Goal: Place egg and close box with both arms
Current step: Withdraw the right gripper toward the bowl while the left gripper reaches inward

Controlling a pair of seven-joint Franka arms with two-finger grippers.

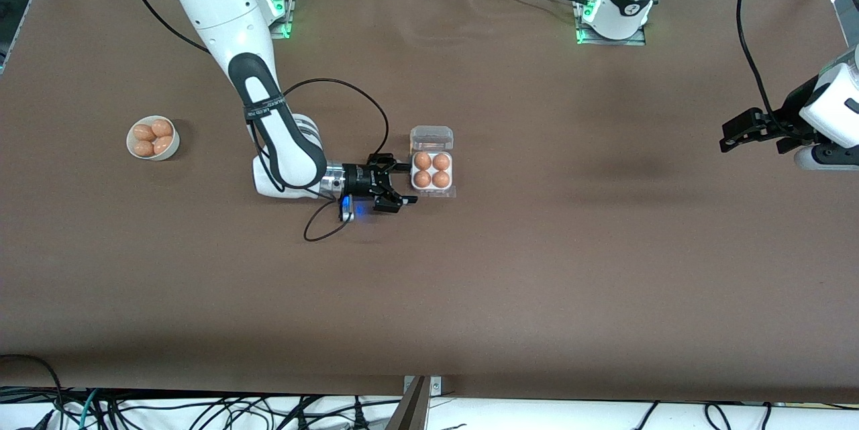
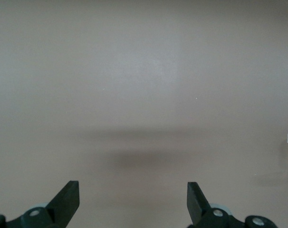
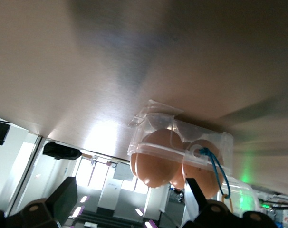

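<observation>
So all four cells of the box look filled, meaning the egg part seems done, but the clear lid is up, so closing is left. The box sits mid-desk. The right claw lies low and sideways just beside it, spread open and empty. The left claw waits open over the desk's left-arm end.

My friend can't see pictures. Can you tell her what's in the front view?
The right gripper, open, sits low beside the box, which holds four eggs under a raised lid. A white bowl of eggs sits toward the right arm's end, and the left gripper waits at the other end.
</observation>
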